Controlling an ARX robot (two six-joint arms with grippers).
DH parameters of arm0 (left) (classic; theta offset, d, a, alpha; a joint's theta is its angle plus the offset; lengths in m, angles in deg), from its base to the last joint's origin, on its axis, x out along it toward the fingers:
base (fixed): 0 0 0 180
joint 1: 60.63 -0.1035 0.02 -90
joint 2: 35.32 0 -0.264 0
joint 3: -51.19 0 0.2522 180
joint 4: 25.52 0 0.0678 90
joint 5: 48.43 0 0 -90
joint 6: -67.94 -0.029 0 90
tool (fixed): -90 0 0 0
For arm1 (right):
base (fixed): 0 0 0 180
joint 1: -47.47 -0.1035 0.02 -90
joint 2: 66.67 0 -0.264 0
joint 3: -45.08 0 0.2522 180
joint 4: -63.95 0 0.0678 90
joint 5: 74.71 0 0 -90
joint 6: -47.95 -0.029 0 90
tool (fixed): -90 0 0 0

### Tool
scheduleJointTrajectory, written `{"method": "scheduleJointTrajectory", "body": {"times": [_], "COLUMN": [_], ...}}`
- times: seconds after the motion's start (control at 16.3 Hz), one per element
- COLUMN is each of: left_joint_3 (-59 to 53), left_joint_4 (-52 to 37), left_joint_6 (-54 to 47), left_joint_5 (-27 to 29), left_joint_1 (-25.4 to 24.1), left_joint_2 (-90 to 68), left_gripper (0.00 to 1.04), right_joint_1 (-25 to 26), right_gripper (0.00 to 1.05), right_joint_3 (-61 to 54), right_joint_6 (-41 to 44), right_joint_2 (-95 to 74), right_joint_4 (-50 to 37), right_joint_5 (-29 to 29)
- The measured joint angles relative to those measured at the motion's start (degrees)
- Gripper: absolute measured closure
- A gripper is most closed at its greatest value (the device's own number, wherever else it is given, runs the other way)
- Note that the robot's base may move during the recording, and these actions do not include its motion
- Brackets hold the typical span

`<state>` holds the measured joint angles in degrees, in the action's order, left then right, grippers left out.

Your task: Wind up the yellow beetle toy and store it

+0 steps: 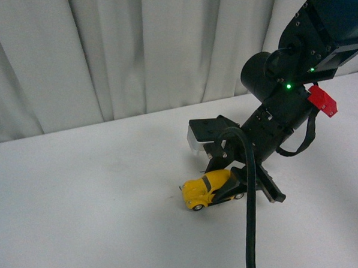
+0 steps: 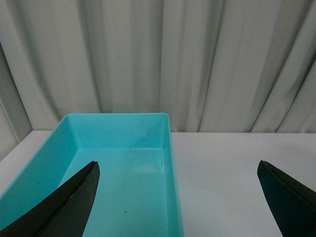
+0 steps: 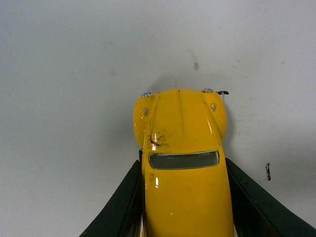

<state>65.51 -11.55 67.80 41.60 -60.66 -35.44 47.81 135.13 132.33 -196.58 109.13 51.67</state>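
Observation:
The yellow beetle toy (image 1: 203, 190) stands on its wheels on the white table, nose pointing left in the front view. My right gripper (image 1: 230, 188) is shut on its rear half, one black finger along each side. From the right wrist, the yellow beetle toy (image 3: 182, 163) fills the middle, hood and windscreen showing, with the black fingers (image 3: 123, 202) pressed against its flanks. My left gripper (image 2: 177, 197) is open with nothing between its fingers, hovering at the right wall of a turquoise bin (image 2: 170, 148). The left arm is not in the front view.
The turquoise bin is a shallow rectangular box with nothing in it, standing against pale curtains (image 2: 163, 54). The white table (image 1: 80, 205) stretches left of the toy. A thick black cable (image 1: 252, 226) hangs in front of the right arm (image 1: 285, 98).

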Motion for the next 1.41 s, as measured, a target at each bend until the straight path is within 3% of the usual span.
{"method": "scheduleJointTrajectory", "body": {"times": [0.55,0.67,0.8,1.1,1.41], "left_joint_3": [0.0,0.0,0.0,0.0,0.0], "left_joint_4": [0.0,0.0,0.0,0.0,0.0], "left_joint_6": [0.0,0.0,0.0,-0.02,0.0], "left_joint_5": [0.0,0.0,0.0,0.0,-0.02], "left_joint_1": [0.0,0.0,0.0,0.0,0.0], "left_joint_2": [0.0,0.0,0.0,0.0,0.0], "left_gripper": [0.07,0.07,0.07,0.07,0.07], "right_joint_1": [7.45,10.14,16.13,21.88,24.92], "right_gripper": [0.63,0.63,0.63,0.63,0.63], "right_joint_3": [-4.61,-6.12,-9.4,-13.55,-15.34], "right_joint_6": [6.27,7.69,10.25,11.52,11.74], "right_joint_2": [1.42,1.86,3.04,4.79,6.05], "right_joint_4": [-1.16,-0.9,-0.5,-0.42,0.98], "right_joint_5": [1.81,1.84,1.88,1.77,0.57]}}
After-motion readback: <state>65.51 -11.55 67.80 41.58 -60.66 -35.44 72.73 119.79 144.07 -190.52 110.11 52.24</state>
